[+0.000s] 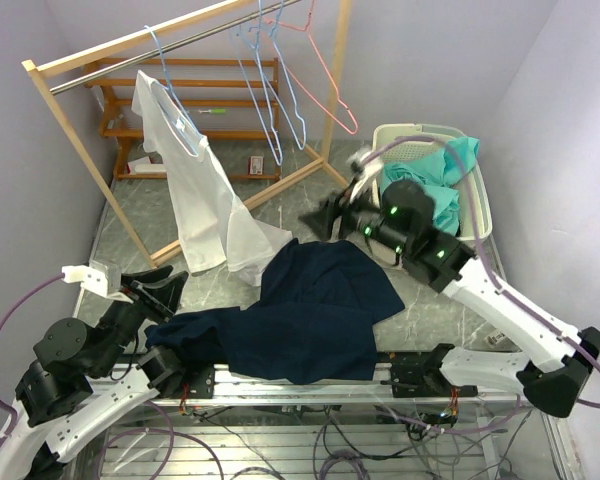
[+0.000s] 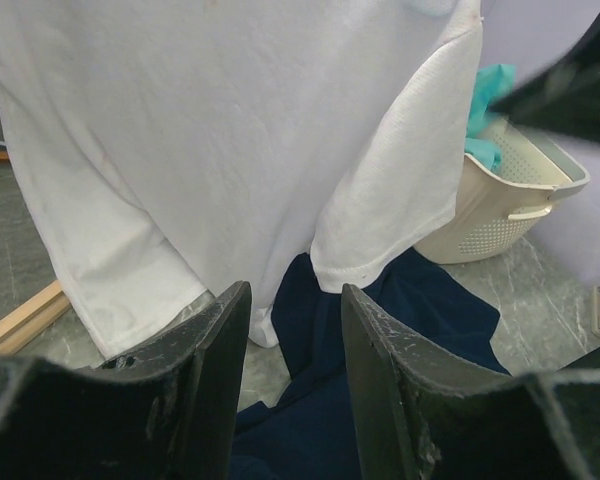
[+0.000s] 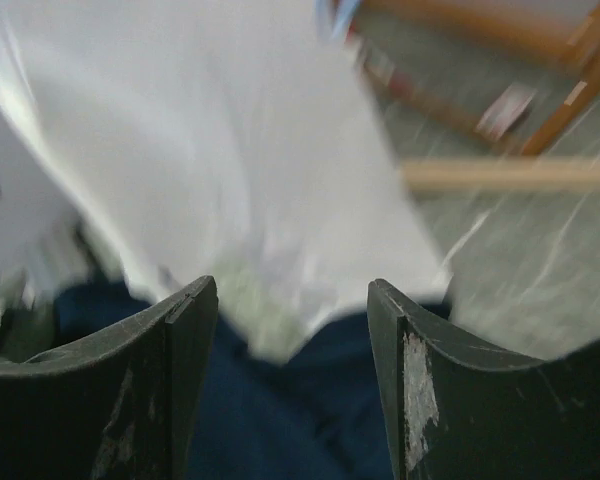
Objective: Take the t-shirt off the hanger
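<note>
A white t-shirt (image 1: 195,185) hangs on a light blue hanger (image 1: 175,100) from the metal rail of a wooden rack (image 1: 130,45); its hem trails on the table. It fills the left wrist view (image 2: 230,140) and shows blurred in the right wrist view (image 3: 200,140). My left gripper (image 1: 165,285) is open and empty, raised at the left, pointing at the shirt. My right gripper (image 1: 320,220) is open and empty, just right of the shirt's hem, above a navy garment (image 1: 300,310).
Several empty hangers (image 1: 280,80) hang on the rail to the right. A cream laundry basket (image 1: 480,190) with teal clothes stands at the right, also in the left wrist view (image 2: 510,190). The navy garment lies spread near the front edge.
</note>
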`<state>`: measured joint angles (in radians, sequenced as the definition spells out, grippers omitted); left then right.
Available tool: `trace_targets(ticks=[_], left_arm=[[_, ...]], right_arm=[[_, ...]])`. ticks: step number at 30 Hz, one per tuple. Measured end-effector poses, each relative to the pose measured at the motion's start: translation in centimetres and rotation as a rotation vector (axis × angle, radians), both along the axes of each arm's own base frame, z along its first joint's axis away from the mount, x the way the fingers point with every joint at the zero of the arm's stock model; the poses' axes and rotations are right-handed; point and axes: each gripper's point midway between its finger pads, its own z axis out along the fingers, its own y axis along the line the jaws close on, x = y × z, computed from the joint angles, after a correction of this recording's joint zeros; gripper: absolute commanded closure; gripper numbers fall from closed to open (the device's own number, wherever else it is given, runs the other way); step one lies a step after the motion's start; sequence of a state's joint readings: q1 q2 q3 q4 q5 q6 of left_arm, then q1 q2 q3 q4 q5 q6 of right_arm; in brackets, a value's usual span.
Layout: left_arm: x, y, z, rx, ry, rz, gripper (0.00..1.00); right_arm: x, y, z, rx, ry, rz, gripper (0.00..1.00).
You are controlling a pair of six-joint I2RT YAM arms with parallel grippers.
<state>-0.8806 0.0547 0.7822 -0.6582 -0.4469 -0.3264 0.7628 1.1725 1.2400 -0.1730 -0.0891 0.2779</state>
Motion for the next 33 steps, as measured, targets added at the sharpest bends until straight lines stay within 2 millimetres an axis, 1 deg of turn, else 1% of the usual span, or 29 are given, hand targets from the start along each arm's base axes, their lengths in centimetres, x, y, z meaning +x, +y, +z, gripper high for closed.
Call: trace_targets(ticks=[1,2,3,4,5,6,7,9,10,11,13,17,19,22,27,29,30,32,33], left_arm=[[0.0,0.0,0.0,0.0,0.001,0.002,0.48],[0.0,0.1,0.0,0.0,0.001,0.004,0.48],[0.0,0.1,0.0,-0.002,0.003,0.007,0.48],[0.1,0.2,-0.1,-0.002,0.004,0.01,0.48],[0.1,0.2,-0.1,-0.001,0.005,0.014,0.48],[0.1,0.3,-0.1,0.0,0.007,0.018,0.48],[0.2,0.3,-0.2,-0.001,0.008,0.022,0.48],[0.2,0.4,-0.2,-0.001,0.011,0.028,0.48],[0.2,0.5,-0.3,0.0,0.013,0.032,0.48],[0.3,0.6,-0.4,0.0,0.016,0.036,0.48],[0.3,0.7,-0.5,0.001,0.02,0.044,0.48],[0.4,0.9,-0.6,-0.001,0.025,0.055,0.48],[0.4,1.0,-0.6,-0.001,0.026,0.061,0.48],[0.5,1.0,-0.6,-0.002,0.029,0.066,0.48],[0.5,1.1,-0.7,-0.001,0.03,0.071,0.48],[0.5,1.1,-0.7,-0.001,0.03,0.072,0.48],[0.5,1.1,-0.7,-0.002,0.03,0.072,0.48],[0.5,1.1,-0.7,-0.002,0.029,0.072,0.48],[0.5,1.1,-0.7,-0.001,0.03,0.072,0.48]], right_arm=[[-1.5,0.5,-2.3,-0.023,0.038,0.04,0.35],[-2.9,1.1,-5.1,-0.061,0.089,0.073,0.31],[-4.3,1.6,-8.1,-0.109,0.141,0.102,0.27],[-5.7,2.1,-11.6,-0.167,0.201,0.128,0.24],[-7.2,2.3,-14.9,-0.233,0.258,0.151,0.22],[-8.5,2.2,-17.6,-0.291,0.303,0.172,0.21],[-10.7,2.0,-20.9,-0.37,0.356,0.205,0.18],[-13.5,1.4,-24.2,-0.456,0.406,0.257,0.15],[-14.6,1.3,-25.1,-0.482,0.416,0.283,0.14],[-15.2,1.2,-25.5,-0.492,0.42,0.297,0.13],[-15.7,1.3,-25.9,-0.496,0.42,0.313,0.12],[-15.6,1.8,-25.9,-0.482,0.405,0.325,0.09],[-15.5,2.2,-26.3,-0.486,0.402,0.335,0.08],[-15.4,2.6,-27.7,-0.516,0.408,0.347,0.08],[-15.6,2.8,-30.8,-0.589,0.446,0.37,0.09],[-15.6,2.8,-31.8,-0.61,0.46,0.374,0.15],[-15.6,2.8,-32.4,-0.623,0.47,0.372,0.22],[-15.6,2.7,-33.5,-0.647,0.489,0.365,0.42],[-15.6,2.6,-34.1,-0.658,0.5,0.36,0.56]])
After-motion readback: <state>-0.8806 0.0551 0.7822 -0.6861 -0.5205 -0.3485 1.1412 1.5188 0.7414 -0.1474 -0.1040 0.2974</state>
